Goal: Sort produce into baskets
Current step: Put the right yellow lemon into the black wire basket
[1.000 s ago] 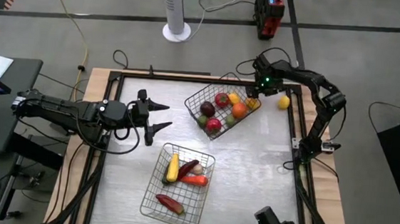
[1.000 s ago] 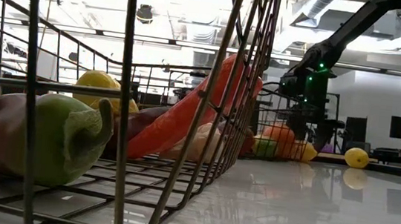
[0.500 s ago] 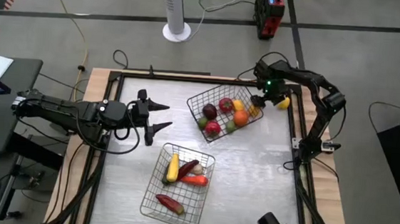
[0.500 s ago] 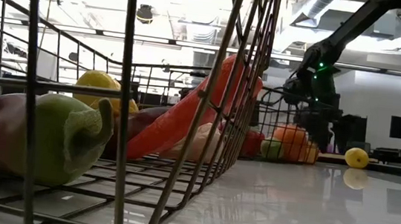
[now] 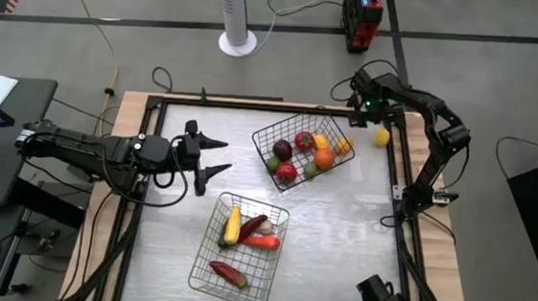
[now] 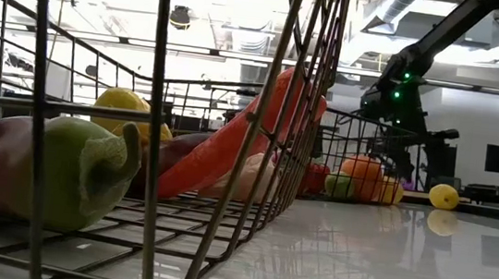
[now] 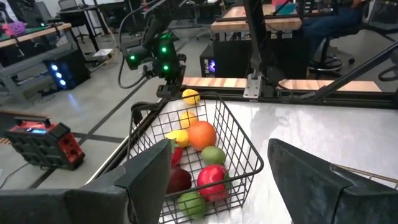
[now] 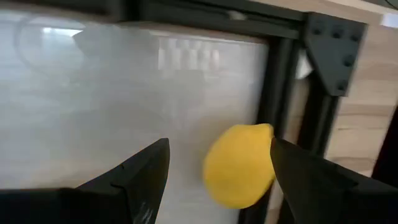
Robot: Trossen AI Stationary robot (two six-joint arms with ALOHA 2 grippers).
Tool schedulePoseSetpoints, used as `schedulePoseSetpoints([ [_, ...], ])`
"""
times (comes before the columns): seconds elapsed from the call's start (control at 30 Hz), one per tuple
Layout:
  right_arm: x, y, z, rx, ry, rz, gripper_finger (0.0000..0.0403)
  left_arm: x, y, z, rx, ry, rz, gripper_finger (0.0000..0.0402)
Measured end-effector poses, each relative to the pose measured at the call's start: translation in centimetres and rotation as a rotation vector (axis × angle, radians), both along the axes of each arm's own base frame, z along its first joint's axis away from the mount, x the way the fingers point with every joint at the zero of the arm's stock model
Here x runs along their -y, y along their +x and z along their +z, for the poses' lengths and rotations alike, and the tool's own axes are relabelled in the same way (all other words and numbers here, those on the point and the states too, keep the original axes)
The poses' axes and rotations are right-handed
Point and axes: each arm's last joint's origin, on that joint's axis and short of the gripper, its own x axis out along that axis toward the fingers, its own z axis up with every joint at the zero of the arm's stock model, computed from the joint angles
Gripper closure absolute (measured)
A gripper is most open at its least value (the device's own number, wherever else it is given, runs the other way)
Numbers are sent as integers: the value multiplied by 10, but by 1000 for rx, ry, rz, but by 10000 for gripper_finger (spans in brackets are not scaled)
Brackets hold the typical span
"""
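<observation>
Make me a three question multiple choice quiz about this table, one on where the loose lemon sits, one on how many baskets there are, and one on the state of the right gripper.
1. Where is the yellow lemon?
A. in the far basket
B. on the table beside the far basket, near the right frame rail
C. in the near basket

2. How many wire baskets are on the table?
A. one
B. two
C. three

3. How is the right gripper?
A. jaws open, the lemon lying below them, not gripped
B. shut on a tomato
C. shut and empty, resting in the near basket

Answers: 1 B, the high view shows it outside the far basket. 2 B, the far one and the near basket. 3 A, the right wrist view shows a gap to the left of the lemon.
</observation>
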Motion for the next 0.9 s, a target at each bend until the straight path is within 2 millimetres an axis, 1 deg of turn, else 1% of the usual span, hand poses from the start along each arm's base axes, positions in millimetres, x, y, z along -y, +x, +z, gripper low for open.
schedulePoseSetpoints([
  [0.07,2,-2,0,4,-12,-16,98,0,0,0,0,0,0,146],
  [0.23,4,1,-3,3,-26,-22,103,0,0,0,-1,2,-1,146],
  [0.47,6,3,-21,-71,26,-16,108,0,0,0,-2,2,-1,146],
  [0.6,5,2,-31,-88,102,-7,110,0,0,0,-3,3,-1,146],
  [0.73,3,7,-30,-115,161,19,112,0,0,0,-4,5,-2,146],
  [0.9,-8,14,-23,-94,263,41,112,0,0,0,-4,6,-2,146],
])
